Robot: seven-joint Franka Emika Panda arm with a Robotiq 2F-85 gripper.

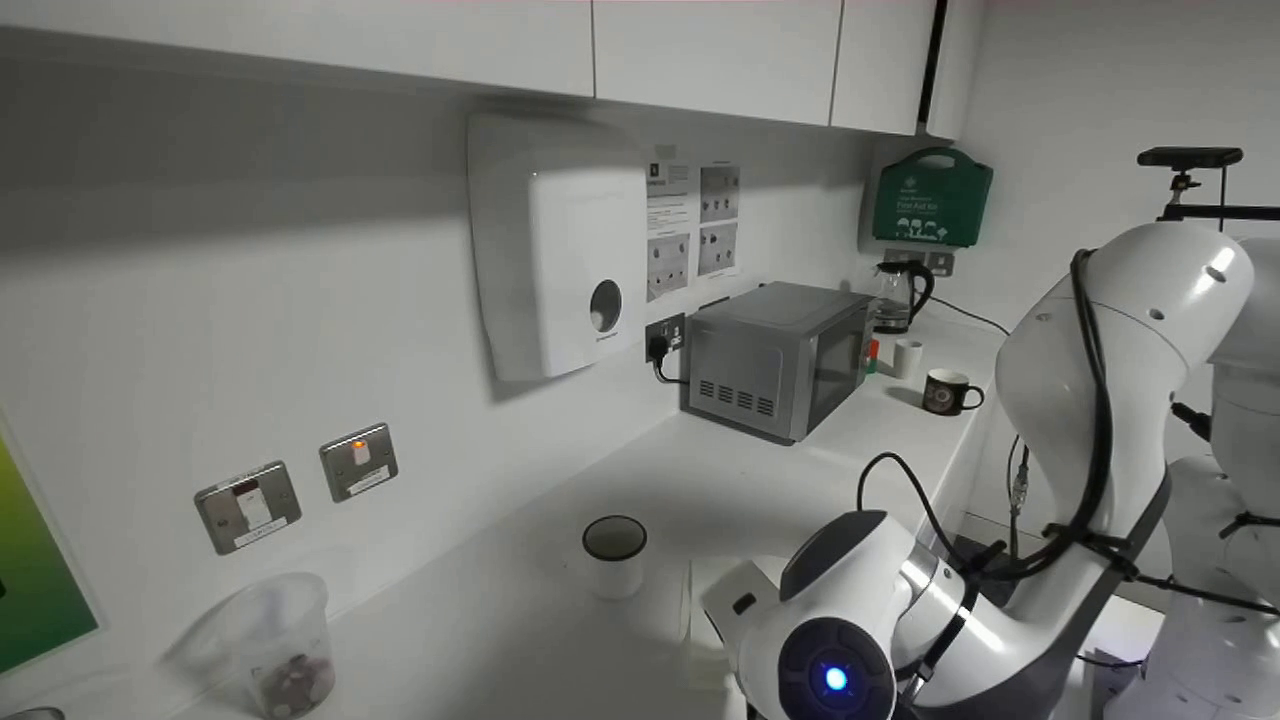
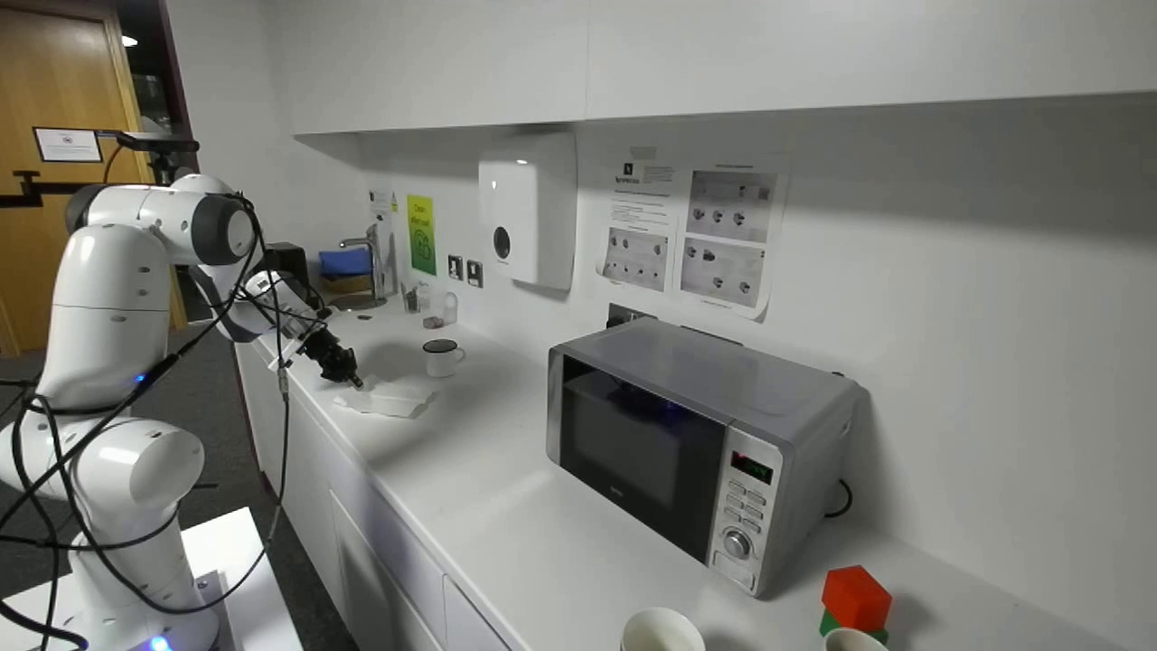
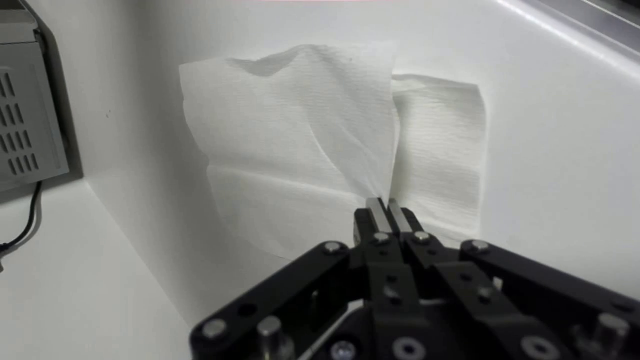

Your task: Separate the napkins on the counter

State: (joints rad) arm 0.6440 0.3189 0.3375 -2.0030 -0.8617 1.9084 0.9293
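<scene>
The fingers of the gripper are nearly together and pinch the edge of the upper napkin, whose folds run into the tips. In the wrist view this napkin spreads ahead and left of the fingers, and the lower napkin shows from under it at their right. Both lie on the white counter beneath the fingers; in an exterior view a mug stands near them, the microwave well apart to their right, and a dispenser hangs on the wall, higher than they.
</scene>
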